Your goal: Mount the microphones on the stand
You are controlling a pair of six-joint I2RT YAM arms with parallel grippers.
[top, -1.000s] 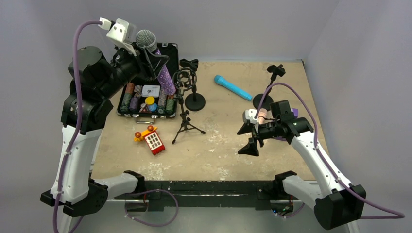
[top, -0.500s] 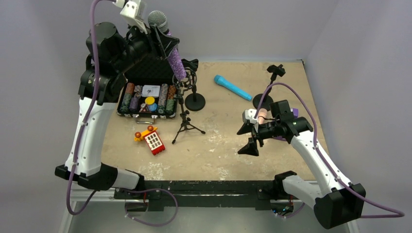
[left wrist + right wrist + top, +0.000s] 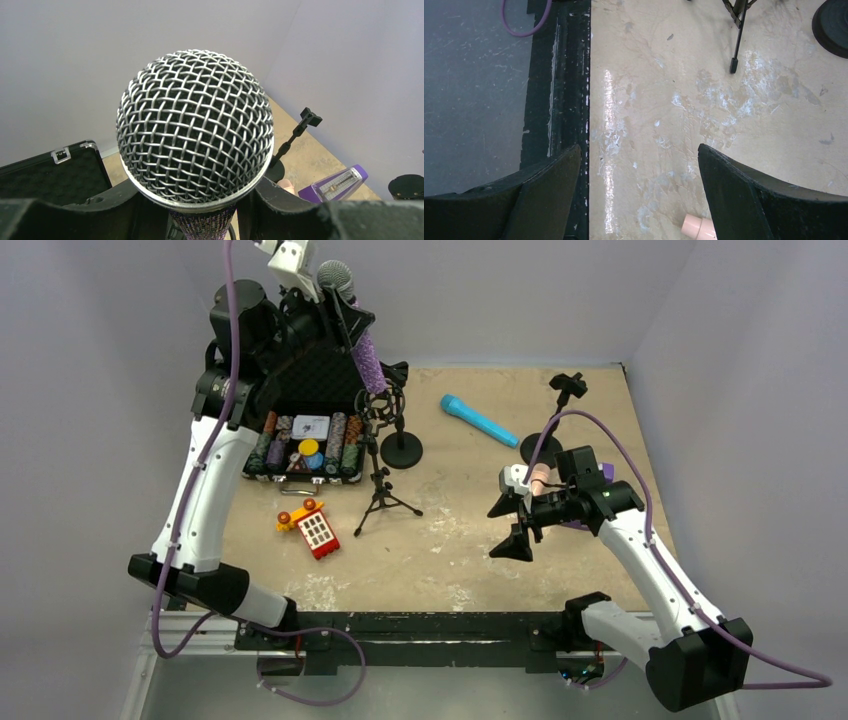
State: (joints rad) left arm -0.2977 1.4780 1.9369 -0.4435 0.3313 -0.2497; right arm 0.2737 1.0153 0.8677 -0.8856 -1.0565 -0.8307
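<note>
Since a second ago the left arm has swung up and to the right, lifting its load to the top edge of the overhead view, while the right arm has not shifted. The left gripper (image 3: 343, 322) is clenched on the purple microphone (image 3: 368, 362), just below its silver mesh head (image 3: 195, 130). That head fills the left wrist view between the two dark fingers (image 3: 280, 210). Seen from above, this microphone hangs tilted in the upper left centre. Its head is up near the back wall and its tail points down-right toward the shock mount (image 3: 380, 405) on the tripod stand (image 3: 380, 495). Tail and mount look close, but I cannot tell whether they touch.

The right gripper (image 3: 508, 528) hovers at right centre with its jaws spread wide and nothing between them, over the bare table (image 3: 450, 550). One end of the pink microphone (image 3: 699, 227) peeks in at the bottom edge of the right wrist view, beside the right-hand finger and ungripped.

The blue microphone (image 3: 480, 420) lies flat in the upper centre, between a round-based stand (image 3: 402, 448) and a clip stand (image 3: 560, 400). An open chip case (image 3: 305, 445) sits below the left gripper, and a toy (image 3: 312, 528) lies lower left of the tripod.
</note>
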